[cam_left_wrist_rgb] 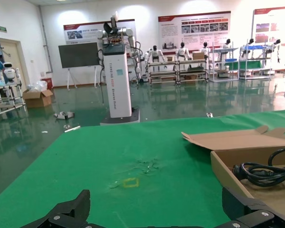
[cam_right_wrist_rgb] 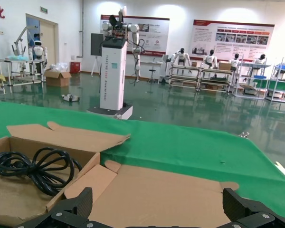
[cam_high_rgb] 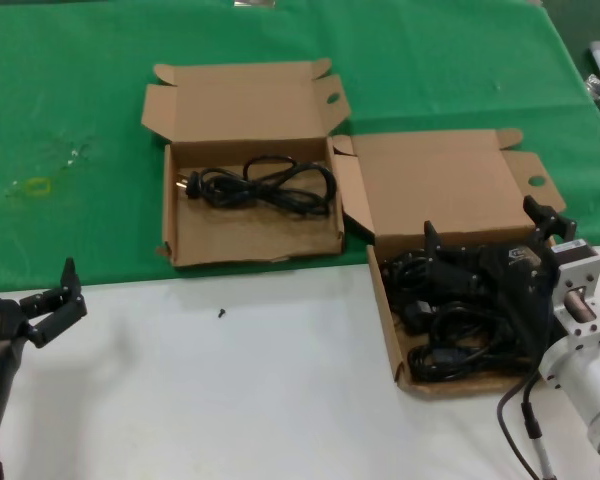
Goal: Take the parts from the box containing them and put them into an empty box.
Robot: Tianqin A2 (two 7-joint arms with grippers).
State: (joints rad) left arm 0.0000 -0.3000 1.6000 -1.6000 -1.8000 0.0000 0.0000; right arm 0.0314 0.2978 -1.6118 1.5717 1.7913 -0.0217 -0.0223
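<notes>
Several black coiled power cords (cam_high_rgb: 450,325) lay piled in shallow brown cardboard box (cam_high_rgb: 390,320) at right, near table's front edge, lid panel open toward back. One black cord bundle (cam_high_rgb: 265,186) already lay in second brown box (cam_high_rgb: 169,215), on green cloth (cam_high_rgb: 70,130), just beside first box's flap. Right gripper (cam_high_rgb: 490,235) hovered over the pile, fingers spread apart, holding nothing. Left gripper (cam_high_rgb: 55,295) waited at left over bare white table (cam_high_rgb: 230,400), fingers also apart, much free room around.
</notes>
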